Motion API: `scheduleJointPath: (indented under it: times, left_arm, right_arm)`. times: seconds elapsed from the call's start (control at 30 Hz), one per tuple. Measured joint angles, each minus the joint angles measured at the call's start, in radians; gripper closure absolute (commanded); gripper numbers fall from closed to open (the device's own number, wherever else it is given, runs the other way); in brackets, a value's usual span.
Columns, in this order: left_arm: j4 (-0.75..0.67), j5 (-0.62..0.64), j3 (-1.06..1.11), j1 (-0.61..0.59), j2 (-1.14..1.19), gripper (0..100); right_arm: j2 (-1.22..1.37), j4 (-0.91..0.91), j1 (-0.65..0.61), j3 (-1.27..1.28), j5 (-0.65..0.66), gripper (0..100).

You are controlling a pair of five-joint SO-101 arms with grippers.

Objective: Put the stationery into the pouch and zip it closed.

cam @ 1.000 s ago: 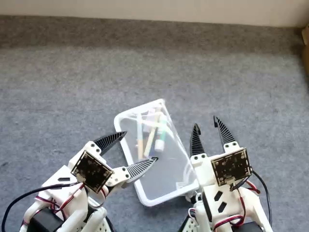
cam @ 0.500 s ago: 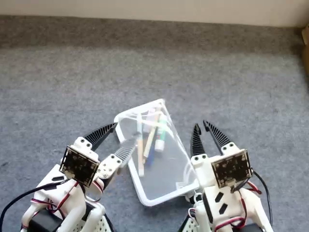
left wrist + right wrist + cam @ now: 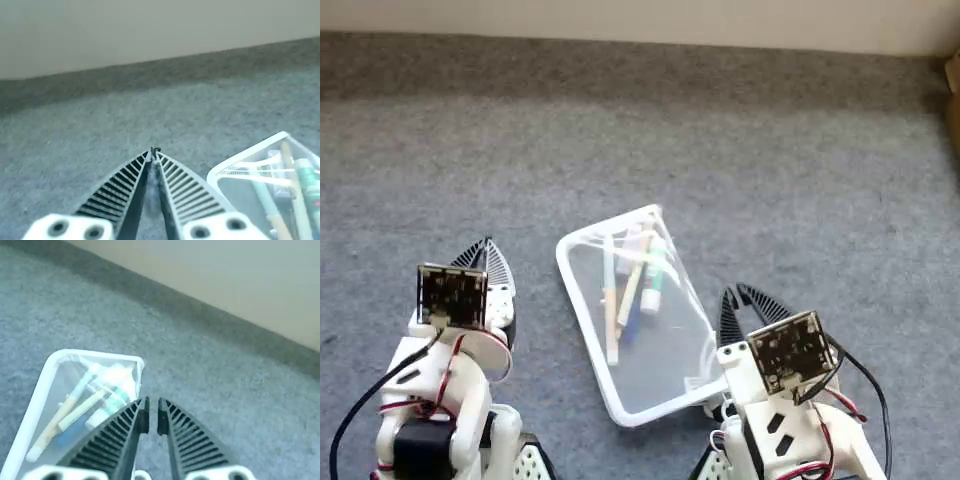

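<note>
Now both claws sit clenched and empty beside the filled pouch.
On the grey carpet a clear pouch lies flat between the arms; the left claw is clenched on nothing, apart from the pouch's side, and the right claw is clenched just beside its other edge. Inside the pouch lie pens and markers.

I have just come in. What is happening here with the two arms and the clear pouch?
Two robot arms flank a clear pouch lying on grey carpet. The stationery, pens and the like, is already inside it. Neither arm holds anything: the left gripper and the right gripper sit at opposite long sides of the pouch, fingers closed on nothing. Whether the zip is closed cannot be told.
</note>
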Motion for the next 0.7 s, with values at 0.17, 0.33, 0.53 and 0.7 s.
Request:
scheduleJointPath:
  times: [0.17,0.33,0.53,0.7]
  left_arm:
    - [0.0,0.0,0.141,-0.055,0.0,99]
    - [-0.002,0.0,0.258,-0.103,0.005,99]
    - [-0.002,0.0,0.379,-0.103,0.005,99]
    - [-0.063,0.0,0.439,-0.064,0.003,99]
  right_arm:
    - [0.0,0.055,0.0,0.0,-0.084,96.9]
    - [0.0,0.072,0.0,0.043,-0.107,99.3]
    - [0.0,0.057,-0.002,0.173,-0.109,99.3]
    - [0.0,0.049,0.025,0.195,-0.11,99.3]
